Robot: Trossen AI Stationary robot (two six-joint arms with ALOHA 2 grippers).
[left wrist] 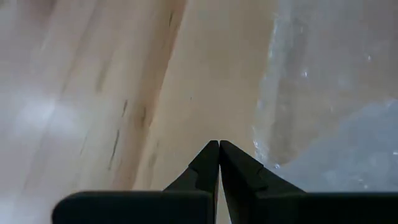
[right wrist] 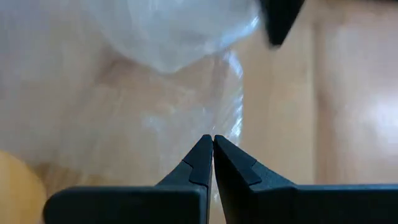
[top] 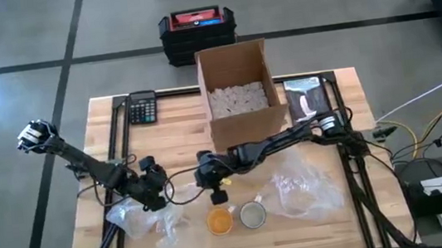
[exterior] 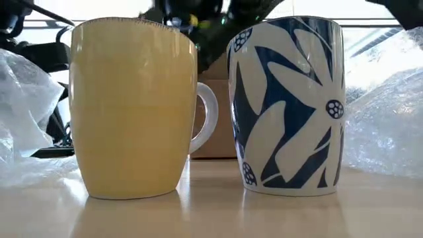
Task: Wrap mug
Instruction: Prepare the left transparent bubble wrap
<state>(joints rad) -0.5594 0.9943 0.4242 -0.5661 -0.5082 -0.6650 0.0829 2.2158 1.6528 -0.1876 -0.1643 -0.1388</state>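
Observation:
Two mugs stand upright on the wooden table near its front edge: a yellow mug point(top: 219, 220) point(exterior: 135, 106) and a white mug with a blue flower pattern point(top: 253, 214) point(exterior: 287, 106). One crumpled sheet of clear bubble wrap point(top: 144, 220) point(left wrist: 336, 93) lies left of them and another sheet point(top: 303, 185) lies right of them. My left gripper point(top: 158, 196) point(left wrist: 219, 144) is shut, low over bare wood at the edge of the left sheet. My right gripper point(top: 218, 196) point(right wrist: 212, 138) is shut, just behind the yellow mug point(right wrist: 12, 180), over wrap.
An open cardboard box point(top: 238, 93) with white packing pieces stands at the table's far middle. A calculator point(top: 142, 108) lies far left and a dark pouch point(top: 306, 98) lies right of the box. Cables run along the table's sides.

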